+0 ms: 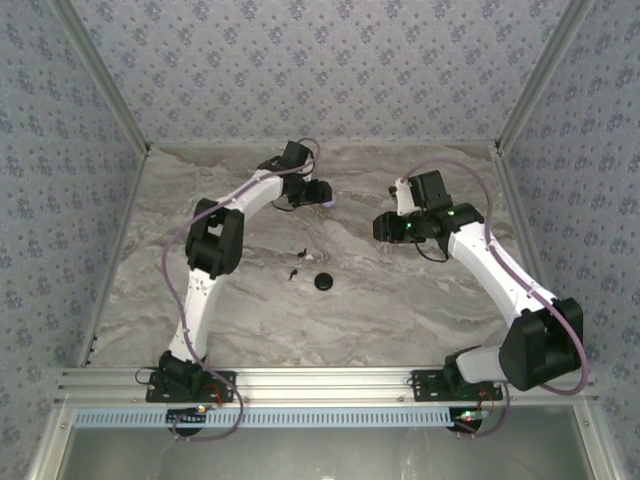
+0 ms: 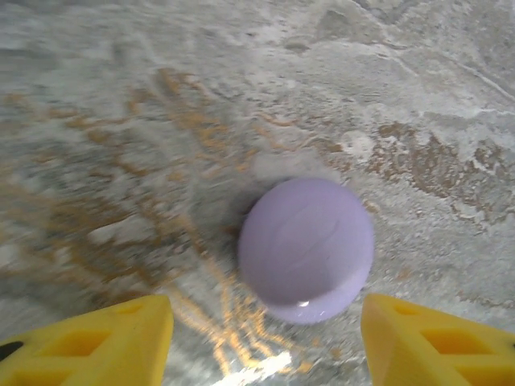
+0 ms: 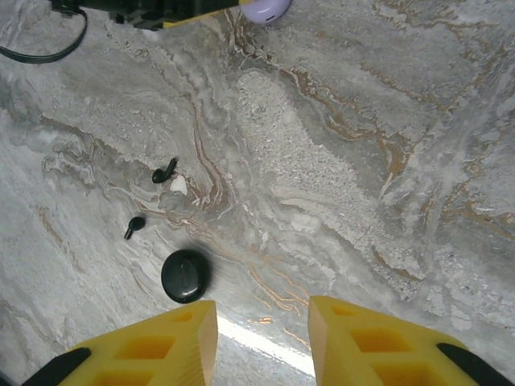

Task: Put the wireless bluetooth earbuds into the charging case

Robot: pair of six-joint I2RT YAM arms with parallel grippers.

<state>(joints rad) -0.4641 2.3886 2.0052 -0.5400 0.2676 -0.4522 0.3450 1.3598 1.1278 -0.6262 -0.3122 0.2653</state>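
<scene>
Top view first: nothing has gone in yet, as far as I can tell. The charging case [image 1: 323, 281] sits mid-table. The two earbuds [image 1: 293, 271] lie loose on the marble just to its far-left, near each other but not touching. The left arm [image 1: 215, 240] reaches out to a lilac disc [image 1: 326, 199] near the back, well apart from the case. The right arm [image 1: 500, 270] hangs over the right side of the table [image 1: 180, 200].

Left wrist: the left gripper [image 2: 265, 342] is spread wide, its yellow fingers [image 2: 88, 342] either side of the lilac disc with clear gaps. It's touching and holding nothing.

Right wrist: the right gripper [image 3: 263, 346] is parted a moderate amount and empty, over bare marble. The case lies just beyond its left finger, with the buds further on.

My read is that we're at the grab-the-lilac-disc stage. Next, the left gripper has to close on the disc. The case looks like a closed puck, so it may need opening first, but I can't be sure.
</scene>
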